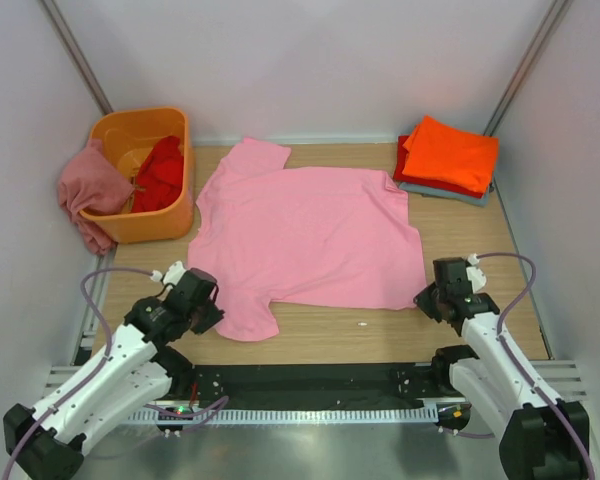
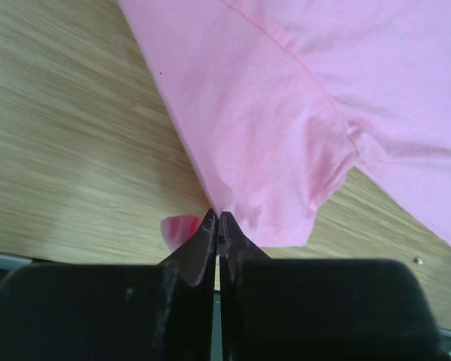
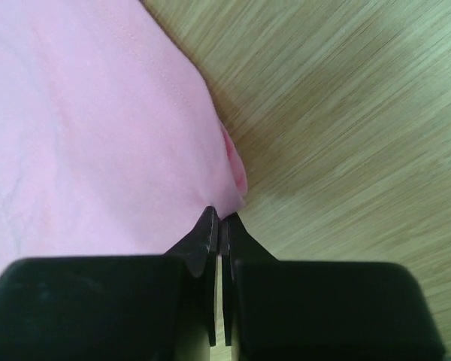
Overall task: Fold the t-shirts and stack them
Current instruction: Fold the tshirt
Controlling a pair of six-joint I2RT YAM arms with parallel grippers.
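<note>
A light pink t-shirt (image 1: 310, 235) lies spread flat on the wooden table. My left gripper (image 1: 208, 312) is shut on the edge of its near sleeve (image 2: 286, 173), with a fold of cloth pinched at the fingertips. My right gripper (image 1: 427, 297) is shut on the shirt's near right hem corner (image 3: 229, 177). A folded stack sits at the back right: an orange shirt (image 1: 450, 152) on top, a red one (image 1: 408, 168) and a grey-blue one (image 1: 450, 193) under it. A red shirt (image 1: 160, 172) lies in the tub and a dusty rose shirt (image 1: 90, 190) hangs over its left rim.
The orange plastic tub (image 1: 160, 222) stands at the back left. White walls close in the table on three sides. A black strip (image 1: 310, 382) runs along the near edge between the arm bases. A small white speck (image 1: 361, 323) lies on the wood.
</note>
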